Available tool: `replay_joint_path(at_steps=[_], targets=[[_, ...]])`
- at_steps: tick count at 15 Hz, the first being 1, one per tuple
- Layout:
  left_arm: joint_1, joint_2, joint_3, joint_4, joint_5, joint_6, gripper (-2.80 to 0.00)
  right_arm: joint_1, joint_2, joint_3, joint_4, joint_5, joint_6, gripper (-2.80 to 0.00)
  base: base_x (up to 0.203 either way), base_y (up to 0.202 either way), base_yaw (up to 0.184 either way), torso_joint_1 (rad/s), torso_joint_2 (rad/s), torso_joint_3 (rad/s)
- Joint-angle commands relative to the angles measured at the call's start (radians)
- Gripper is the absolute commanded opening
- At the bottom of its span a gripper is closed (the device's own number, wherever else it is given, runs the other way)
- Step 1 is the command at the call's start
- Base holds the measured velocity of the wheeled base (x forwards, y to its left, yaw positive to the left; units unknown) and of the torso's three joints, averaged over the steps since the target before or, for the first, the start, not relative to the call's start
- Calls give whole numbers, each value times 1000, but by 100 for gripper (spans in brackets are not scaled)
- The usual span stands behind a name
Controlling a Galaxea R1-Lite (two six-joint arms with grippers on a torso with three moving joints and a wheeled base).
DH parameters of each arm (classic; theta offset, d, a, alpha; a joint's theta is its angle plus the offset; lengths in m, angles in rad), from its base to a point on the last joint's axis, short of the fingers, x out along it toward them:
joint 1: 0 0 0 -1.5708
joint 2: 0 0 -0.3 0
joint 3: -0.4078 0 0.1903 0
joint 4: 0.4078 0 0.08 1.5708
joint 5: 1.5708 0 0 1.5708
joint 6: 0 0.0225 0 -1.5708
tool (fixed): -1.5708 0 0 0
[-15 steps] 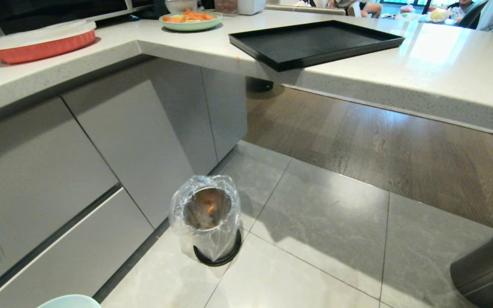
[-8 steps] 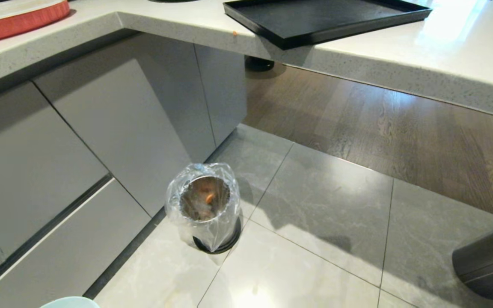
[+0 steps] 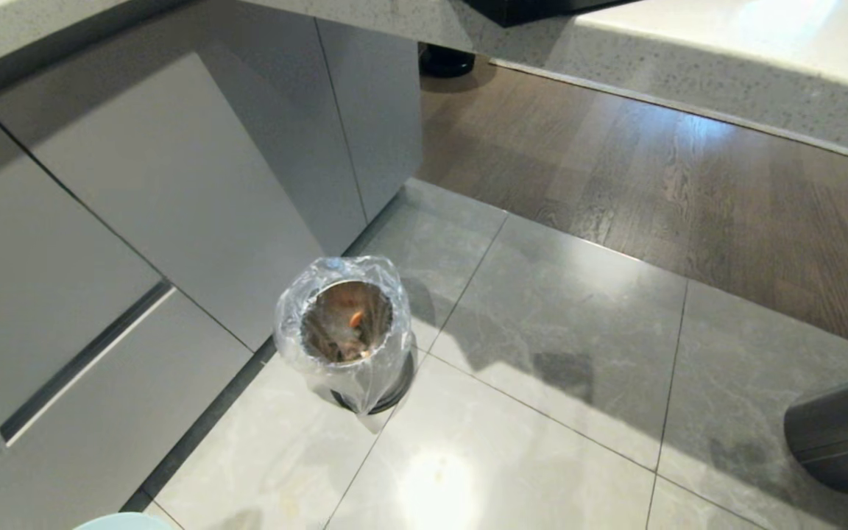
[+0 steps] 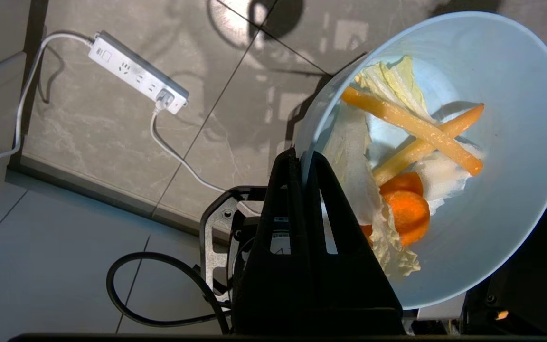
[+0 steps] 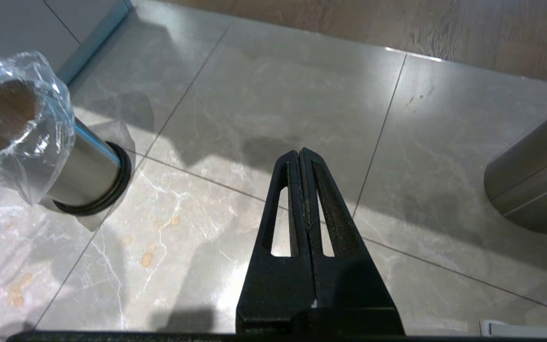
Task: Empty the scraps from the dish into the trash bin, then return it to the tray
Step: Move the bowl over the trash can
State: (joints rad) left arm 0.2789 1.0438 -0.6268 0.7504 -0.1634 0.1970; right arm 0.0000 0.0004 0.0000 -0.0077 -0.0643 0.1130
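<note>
Left wrist view, fingers (image 4: 302, 159) pinching dish (image 4: 515, 190) rim

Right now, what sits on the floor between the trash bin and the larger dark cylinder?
Nothing: in the head view only bare grey floor tile lies between the trash bin and the dark cylinder. The right wrist view shows the same.

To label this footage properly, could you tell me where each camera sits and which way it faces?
Head view: high on the robot, looking down at the trash bin by the cabinets; the dish peeks in.
Left wrist view: behind the left gripper, shut on the dish's rim, scraps inside, floor beyond.
Right wrist view: behind the shut right gripper, facing floor tiles.
Shared: head and right wrist views both show the bin.
</note>
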Motion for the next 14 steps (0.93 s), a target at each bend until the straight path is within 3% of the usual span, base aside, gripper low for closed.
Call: replay_joint_path(at_steps=[1, 14], targets=[[0, -2, 6, 6, -1, 1, -280, 0, 0, 0, 0, 0, 1, -280, 0, 0, 0, 7, 0, -198], [-40, -1, 15, 3, 1, -4, -280, 0, 0, 0, 0, 0, 1, -280, 0, 0, 0, 1, 2, -199]])
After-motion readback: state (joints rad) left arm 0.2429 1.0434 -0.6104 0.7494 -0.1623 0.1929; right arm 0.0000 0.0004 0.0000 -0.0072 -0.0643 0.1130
